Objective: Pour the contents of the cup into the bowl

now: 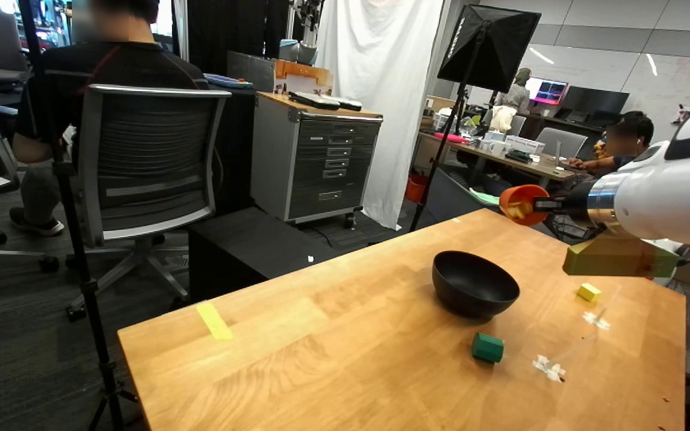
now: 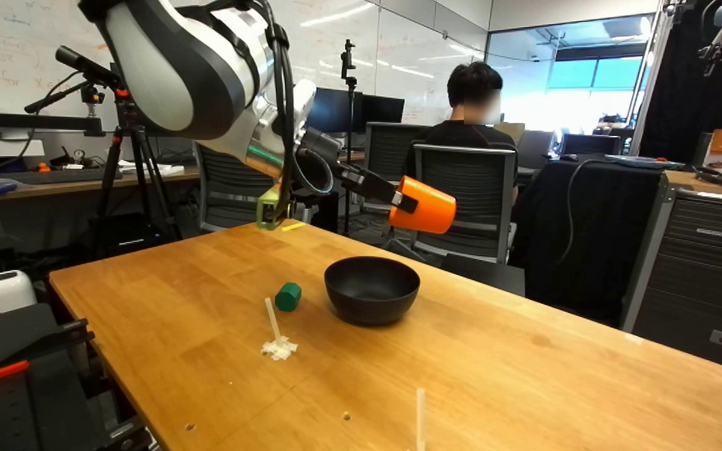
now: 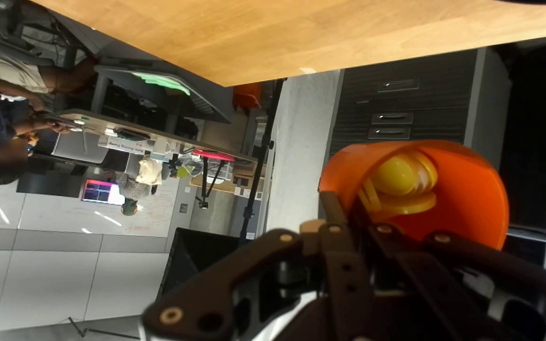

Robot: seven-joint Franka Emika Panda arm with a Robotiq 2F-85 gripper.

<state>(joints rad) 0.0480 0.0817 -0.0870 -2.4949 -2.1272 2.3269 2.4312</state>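
The orange-red cup (image 1: 527, 191) is held in the air, tipped on its side with its mouth toward my gripper. It also shows in an exterior view (image 2: 431, 208) and the wrist view (image 3: 474, 199). My gripper (image 2: 403, 199) is shut on the cup's wall, one finger inside and one outside, as the wrist view (image 3: 349, 208) shows. The contents, yellow bits (image 3: 396, 177), lie inside the cup; they also show in an exterior view (image 1: 518, 209). The black bowl (image 1: 474, 305) stands upright on the table, below the cup and apart from it. No bits show in the bowl (image 2: 370, 310).
A green block (image 1: 487, 348) lies beside the bowl on the wooden table (image 1: 333, 359). A small yellow block (image 1: 589, 292) lies under the arm. White tape patches (image 2: 279, 348) hold thin upright sticks (image 2: 421, 416). A yellow tape strip (image 1: 214, 320) is near the table's far end.
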